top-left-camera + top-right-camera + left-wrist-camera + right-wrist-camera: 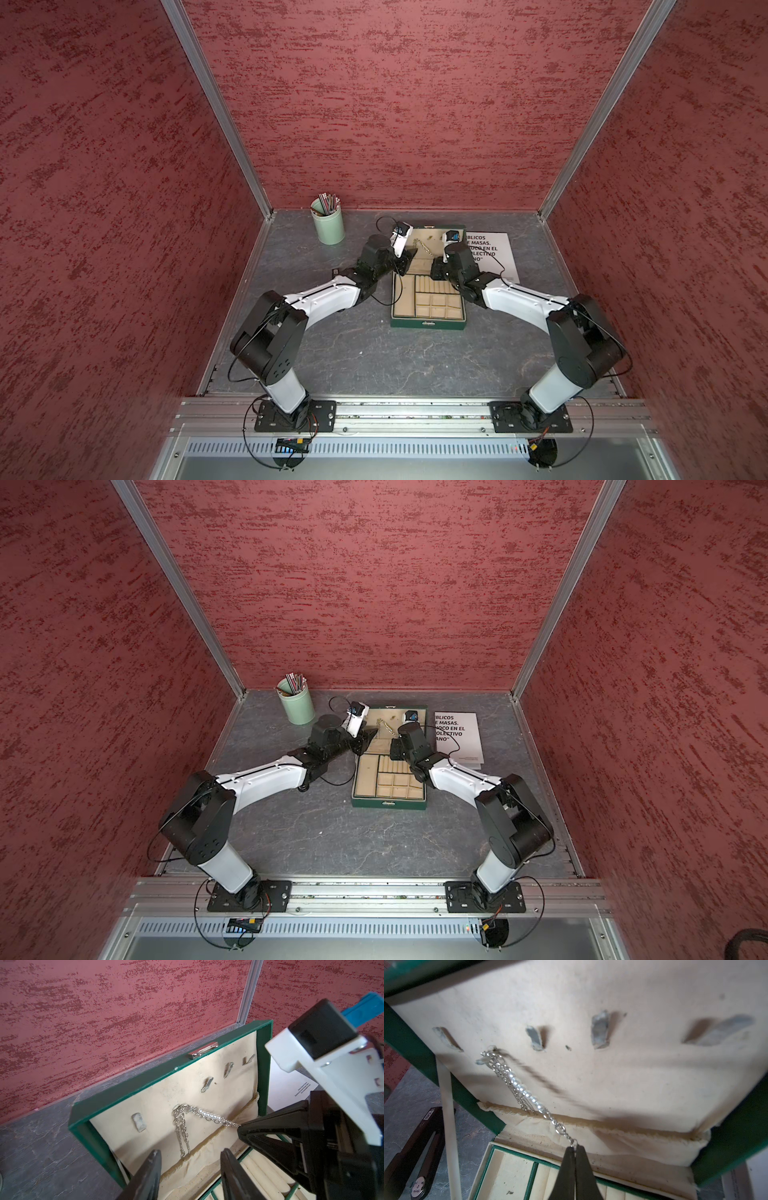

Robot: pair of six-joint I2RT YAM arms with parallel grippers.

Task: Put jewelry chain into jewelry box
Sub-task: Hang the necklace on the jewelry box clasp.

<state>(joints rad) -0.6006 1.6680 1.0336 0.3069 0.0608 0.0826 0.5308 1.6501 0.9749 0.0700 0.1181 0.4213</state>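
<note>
Chain (182, 1126) hangs inside the open box (116, 1093), looped over a hook (176, 1108) on the raised lid (158, 1088). Two strands drop straight from that hook toward the lid pocket (207, 1159); whether their ends are tucked into it is hard to tell. Another stretch, carrying a run of white beads (207, 1114), is pulled taut away from the hook to the right gripper (574, 1153), whose jaws are pinched together on the chain's end link. The left gripper (190, 1152) stands parted just in front of the lid, holding nothing. A cup (328, 226) stands well apart from the box.
</note>
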